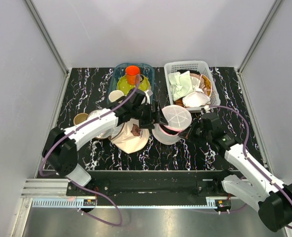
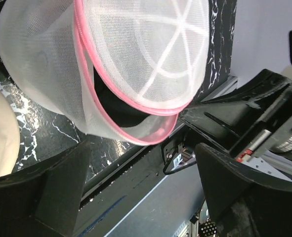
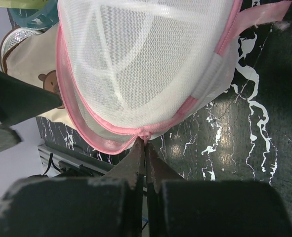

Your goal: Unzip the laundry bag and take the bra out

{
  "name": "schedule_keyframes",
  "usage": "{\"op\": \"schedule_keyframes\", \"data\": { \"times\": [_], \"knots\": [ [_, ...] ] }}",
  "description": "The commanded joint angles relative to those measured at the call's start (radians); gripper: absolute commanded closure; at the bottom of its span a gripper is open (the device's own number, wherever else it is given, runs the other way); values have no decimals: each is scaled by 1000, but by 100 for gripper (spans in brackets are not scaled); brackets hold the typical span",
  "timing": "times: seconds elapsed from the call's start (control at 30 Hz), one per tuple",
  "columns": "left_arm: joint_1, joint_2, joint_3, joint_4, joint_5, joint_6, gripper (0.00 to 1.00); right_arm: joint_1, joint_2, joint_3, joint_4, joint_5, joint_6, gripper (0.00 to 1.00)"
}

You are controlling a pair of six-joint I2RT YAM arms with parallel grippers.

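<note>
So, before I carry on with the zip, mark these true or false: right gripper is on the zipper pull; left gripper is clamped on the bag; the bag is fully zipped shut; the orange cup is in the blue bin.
1. The right gripper is pinched shut on the zipper pull at the pink rim of the laundry bag. True.
2. The left gripper is clamped on the bag. False: its fingers stand wide apart, with the bag beyond them.
3. The bag is fully zipped shut. False: the left wrist view shows a dark gap between its two halves.
4. The orange cup stands in the blue bin. True.
</note>
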Motion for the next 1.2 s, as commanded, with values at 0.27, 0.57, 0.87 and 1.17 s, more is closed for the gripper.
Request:
{"op": "schedule_keyframes", "data": {
  "times": [0.27, 0.57, 0.87, 1.17],
  "knots": [
    [-18, 113, 30, 87, 31, -15, 26, 3, 3, 7, 56, -12, 7, 100],
    [-1, 140, 110, -15, -12, 83, 100, 2, -18, 16, -25, 56, -10, 100],
    [97, 151, 121, -80, -6, 160, 100, -15, -124, 36, -230, 168, -99, 100],
    [106, 143, 119, -57, 42, 151, 100, -17, -110, 48, -263, 156, -113, 99]
  ]
}}
